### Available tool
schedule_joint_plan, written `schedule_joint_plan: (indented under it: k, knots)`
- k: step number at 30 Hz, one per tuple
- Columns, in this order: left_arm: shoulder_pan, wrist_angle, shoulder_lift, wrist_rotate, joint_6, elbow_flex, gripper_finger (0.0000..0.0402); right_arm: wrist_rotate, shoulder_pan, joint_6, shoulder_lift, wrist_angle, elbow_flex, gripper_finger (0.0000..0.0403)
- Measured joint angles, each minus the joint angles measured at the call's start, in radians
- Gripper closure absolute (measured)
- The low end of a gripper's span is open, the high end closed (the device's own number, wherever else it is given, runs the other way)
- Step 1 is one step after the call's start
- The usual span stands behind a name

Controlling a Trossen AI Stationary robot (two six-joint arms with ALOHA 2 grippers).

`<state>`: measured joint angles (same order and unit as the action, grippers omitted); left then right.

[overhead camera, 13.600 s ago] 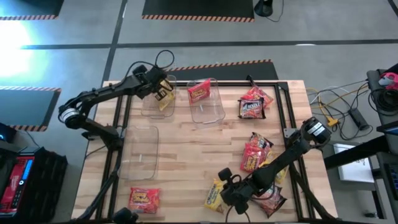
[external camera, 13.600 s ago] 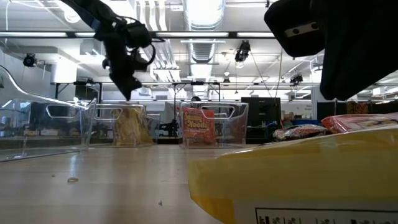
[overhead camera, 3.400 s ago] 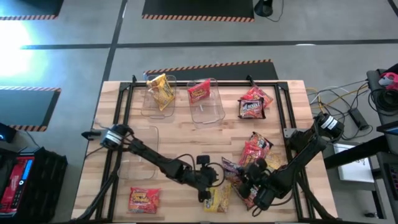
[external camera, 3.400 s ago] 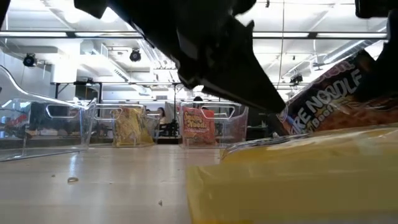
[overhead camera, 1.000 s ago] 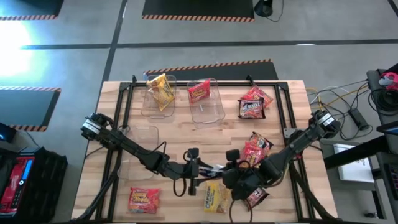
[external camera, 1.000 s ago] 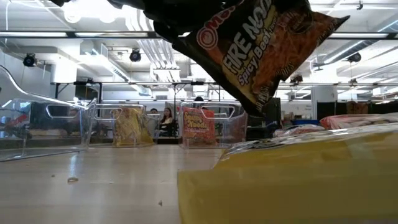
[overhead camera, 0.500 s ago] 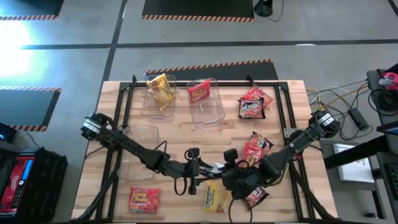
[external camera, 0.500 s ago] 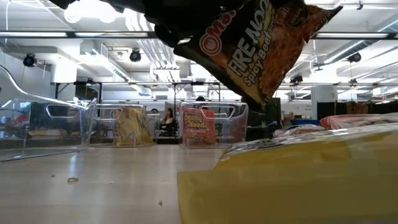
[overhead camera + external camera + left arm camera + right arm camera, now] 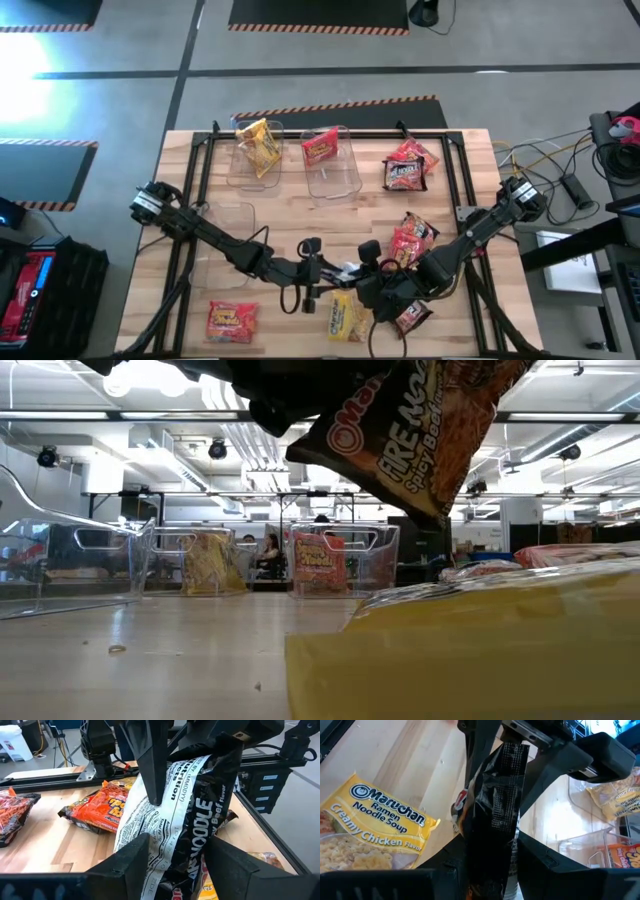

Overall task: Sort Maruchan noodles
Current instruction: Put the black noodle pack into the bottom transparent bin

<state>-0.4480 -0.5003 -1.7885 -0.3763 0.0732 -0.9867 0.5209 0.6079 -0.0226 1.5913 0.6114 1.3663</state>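
dark packet (image 9: 420,430) risen | left gripper (image 9: 330,272), right gripper (image 9: 372,278) both gripping, mid-table

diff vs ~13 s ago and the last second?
Since about 13 seconds ago the left hand left the far bins for the table's near middle. The right hand lifted a dark Fire Noodle packet, and both hands now grip it. Over the last second the packet barely moved. The yellow packet in its bin, the red one and the lone near-left packet stayed.
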Motion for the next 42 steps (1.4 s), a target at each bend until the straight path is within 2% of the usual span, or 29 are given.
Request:
schedule_joint_plan:
  k: [8, 13, 23, 36, 42]
  knots:
    - [0.0, 0.001, 0.0, 0.002, -0.031, 0.0, 0.0292, 0.002, 0.0, -0.003, 0.0, 0.0, 0.001, 0.0289]
    - [0.0, 0.002, 0.0, 0.003, -0.031, 0.0, 0.0304, -0.003, 0.0, -0.038, 0.0, 0.004, 0.001, 0.0287]
    - [0.001, 0.002, 0.0, 0.002, -0.036, 0.0, 0.0312, -0.002, 0.001, -0.056, 0.0, 0.003, 0.003, 0.0255]
    - [0.006, 0.002, 0.0, 0.001, -0.039, 0.0, 0.0394, -0.005, 0.001, -0.057, -0.002, 0.011, 0.003, 0.0224]
    - [0.012, 0.019, 0.0, 0.001, -0.038, 0.0, 0.0401, -0.005, 0.003, -0.096, -0.038, 0.052, 0.003, 0.022]
